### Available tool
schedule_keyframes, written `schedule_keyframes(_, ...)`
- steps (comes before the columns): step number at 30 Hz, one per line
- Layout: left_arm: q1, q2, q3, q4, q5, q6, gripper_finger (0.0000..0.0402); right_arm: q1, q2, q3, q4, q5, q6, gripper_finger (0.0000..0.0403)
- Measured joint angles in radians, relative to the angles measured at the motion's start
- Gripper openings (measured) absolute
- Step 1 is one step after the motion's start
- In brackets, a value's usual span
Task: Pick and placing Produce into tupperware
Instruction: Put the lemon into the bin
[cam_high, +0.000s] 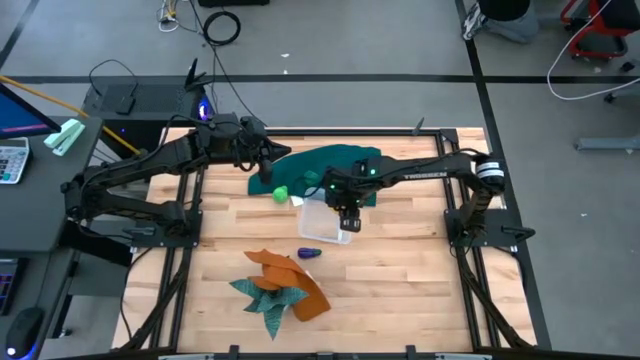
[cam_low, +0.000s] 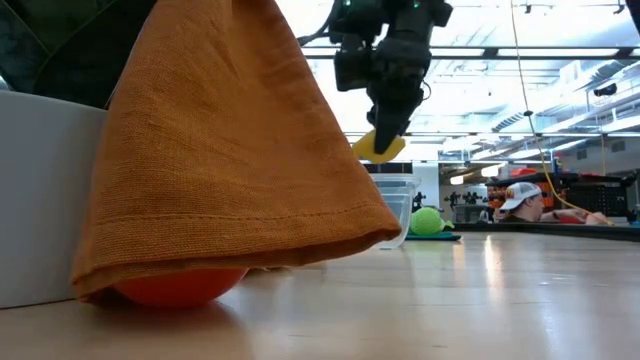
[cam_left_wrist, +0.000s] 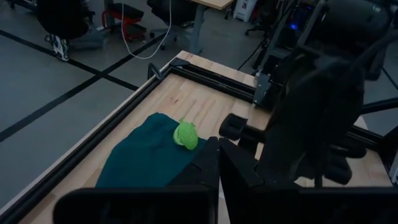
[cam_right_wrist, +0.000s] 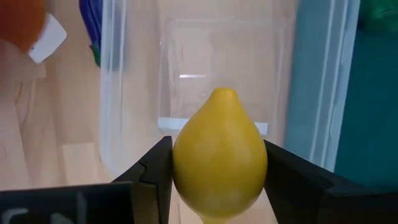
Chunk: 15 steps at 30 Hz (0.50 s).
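My right gripper (cam_high: 347, 215) hangs over the clear tupperware (cam_high: 322, 222), shut on a yellow lemon-shaped produce piece (cam_right_wrist: 219, 155). The low view shows the lemon (cam_low: 378, 146) above the tub (cam_low: 396, 208). A light green produce piece (cam_high: 282, 193) rests on the dark green cloth (cam_high: 335, 165). It shows too in the left wrist view (cam_left_wrist: 185, 135). A purple piece (cam_high: 308, 253) lies on the wood just near of the tub. My left gripper (cam_left_wrist: 218, 163) is shut and holds nothing, raised above the far left of the table. My right gripper pinches the lemon's two rounded sides (cam_right_wrist: 180, 165) between its two fingers (cam_right_wrist: 152, 171). The fingers come from above, pointing steeply down. The lemon's pointed tip (cam_right_wrist: 224, 94) faces away from the gripper. It is lifted clear, above the tupperware's open top.
Orange and teal cloths (cam_high: 280, 285) lie bunched near the front of the table. In the low view the orange cloth (cam_low: 220, 150) drapes over a red round thing (cam_low: 175, 287). A black frame (cam_high: 480, 215) rims the table. A person (cam_low: 520, 200) sits beyond it.
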Motion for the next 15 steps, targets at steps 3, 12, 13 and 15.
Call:
schedule_keyframes(3, -0.001, 0.000, 0.000, 0.000, 0.000, 0.000, 0.0012, 0.000, 0.021, 0.000, 0.039, -0.001, 0.011, 0.0160)
schedule_keyframes(12, -0.001, -0.003, 0.000, 0.001, 0.001, 0.002, 0.0027, -0.021, 0.071, 0.000, 0.109, -0.008, 0.030, 0.0160)
schedule_keyframes(13, -0.001, -0.005, 0.000, 0.000, 0.001, 0.002, 0.0028, -0.025, 0.079, -0.001, 0.110, -0.008, 0.033, 0.0160)
schedule_keyframes(15, -0.001, -0.011, 0.000, -0.001, 0.001, 0.002, 0.0029, -0.035, 0.094, -0.001, 0.118, -0.011, 0.033, 0.0160)
